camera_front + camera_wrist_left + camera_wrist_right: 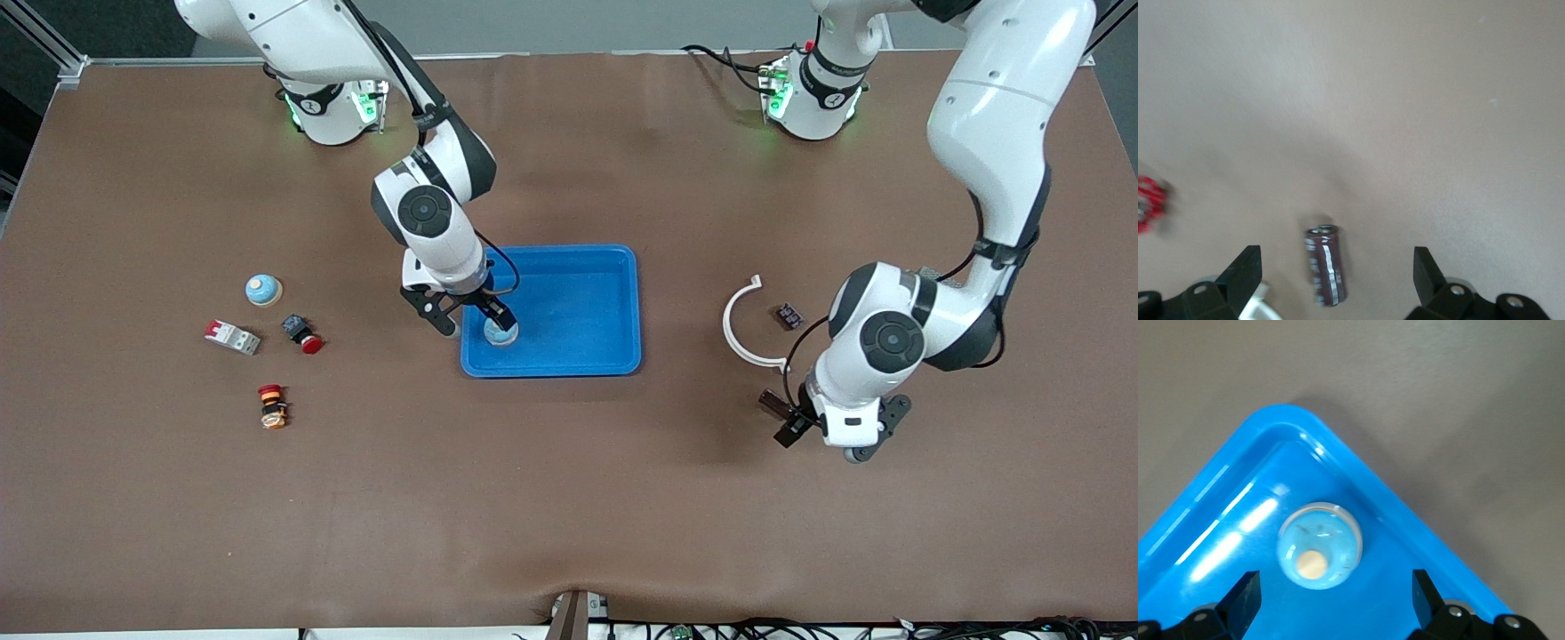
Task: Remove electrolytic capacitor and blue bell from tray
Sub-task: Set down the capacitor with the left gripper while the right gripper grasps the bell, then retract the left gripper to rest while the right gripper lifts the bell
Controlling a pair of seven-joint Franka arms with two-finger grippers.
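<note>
A: Setting — robotics lab bench. Two white arms bolted along one edge of a brown-covered table (569,498).

B: Agreed. Cables (800,629) trail off the edge nearest the front camera; a blue tray (622,311) and loose electrical parts (233,337) lie on it.

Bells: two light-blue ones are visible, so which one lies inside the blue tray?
The bell under the right gripper, in the blue tray's corner. The other bell sits on the bare table.
</note>
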